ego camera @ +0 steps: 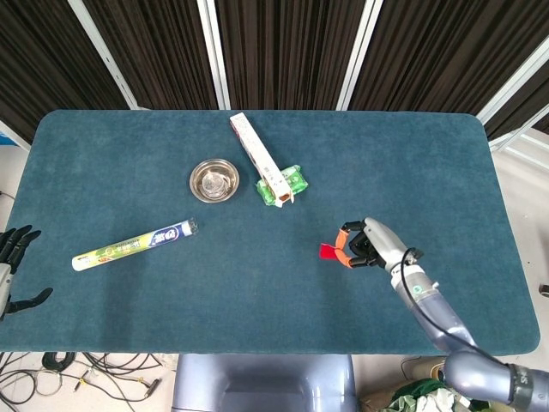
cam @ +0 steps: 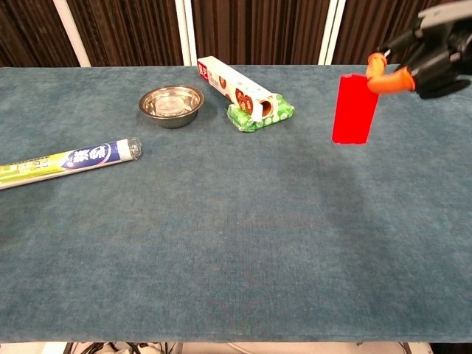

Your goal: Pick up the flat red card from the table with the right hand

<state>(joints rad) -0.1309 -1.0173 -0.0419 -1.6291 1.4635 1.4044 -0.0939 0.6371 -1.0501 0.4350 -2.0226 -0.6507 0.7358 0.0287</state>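
R hand (cam: 424, 55) pinches red card (cam: 354, 108), hanging upright above table (cam: 221, 243).

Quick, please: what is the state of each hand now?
Left hand: open, holds nothing, beside the table's edge.
Right hand: pinches the red card, lifted off the table.

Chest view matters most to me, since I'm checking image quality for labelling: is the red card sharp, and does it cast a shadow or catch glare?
Chest view: the red card is crisp-edged, evenly lit, no glare; a faint soft shadow darkens the table below it. Head view: the card is a small sliver beside the right hand; the steel bowl shows bright reflections.
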